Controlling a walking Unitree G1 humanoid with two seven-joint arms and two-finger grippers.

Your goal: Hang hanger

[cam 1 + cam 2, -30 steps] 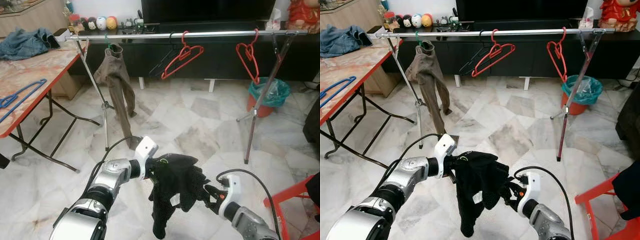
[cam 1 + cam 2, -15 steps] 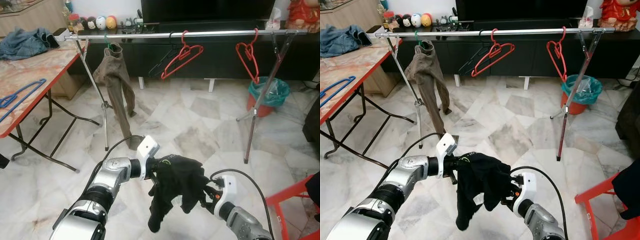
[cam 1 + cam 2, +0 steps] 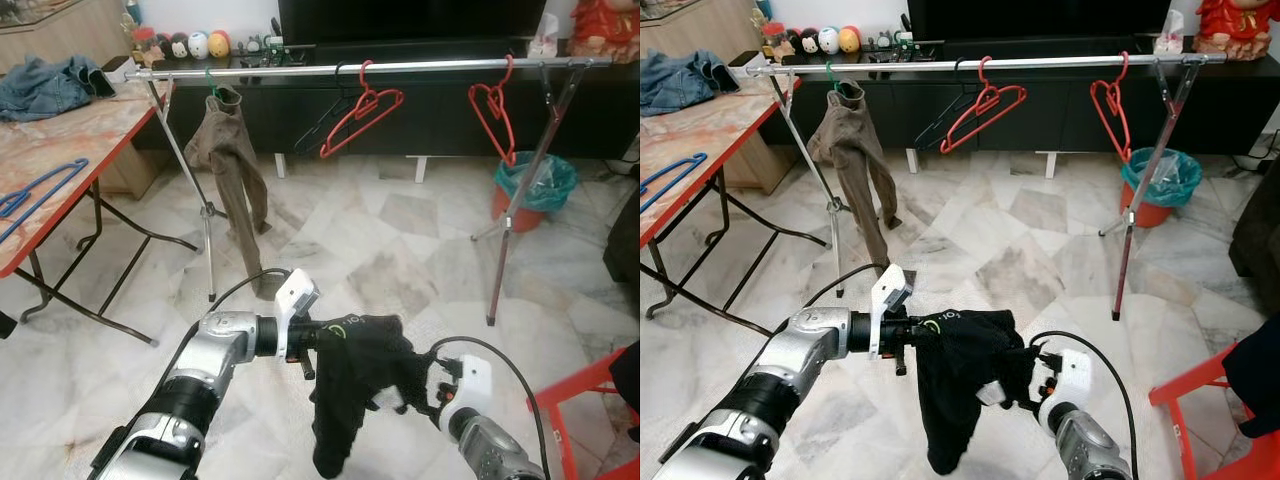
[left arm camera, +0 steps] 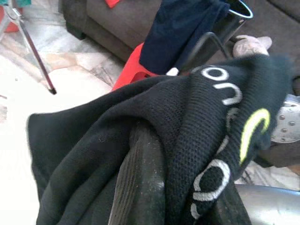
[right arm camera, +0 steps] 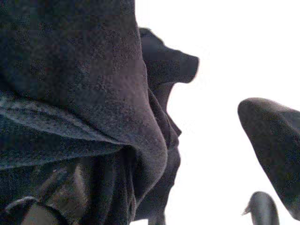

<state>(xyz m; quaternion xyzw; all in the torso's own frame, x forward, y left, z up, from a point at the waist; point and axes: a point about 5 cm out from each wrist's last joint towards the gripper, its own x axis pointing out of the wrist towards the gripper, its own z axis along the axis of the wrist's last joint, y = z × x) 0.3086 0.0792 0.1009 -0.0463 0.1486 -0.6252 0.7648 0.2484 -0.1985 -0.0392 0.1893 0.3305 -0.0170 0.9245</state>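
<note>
left pincer point(image 3: 318, 345) grips knit black garment point(image 3: 355, 385) | right pincer point(image 3: 425, 395): grip unclear

Black garment point(image 3: 355, 380): matt knitted cloth with printed lettering. Rail point(image 3: 400, 67): polished metal tube. 2 red hangers point(image 3: 362, 108): smooth plastic-looking finish. Brown trousers point(image 3: 232, 165): matt woven cloth. Floor point(image 3: 400, 240): glossy marble tile. Table point(image 3: 70, 140): glossy marble-patterned top.

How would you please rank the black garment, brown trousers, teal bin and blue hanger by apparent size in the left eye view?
1. black garment, though it is nearest the camera
2. brown trousers
3. teal bin and blue hanger: too alike to rank
</note>
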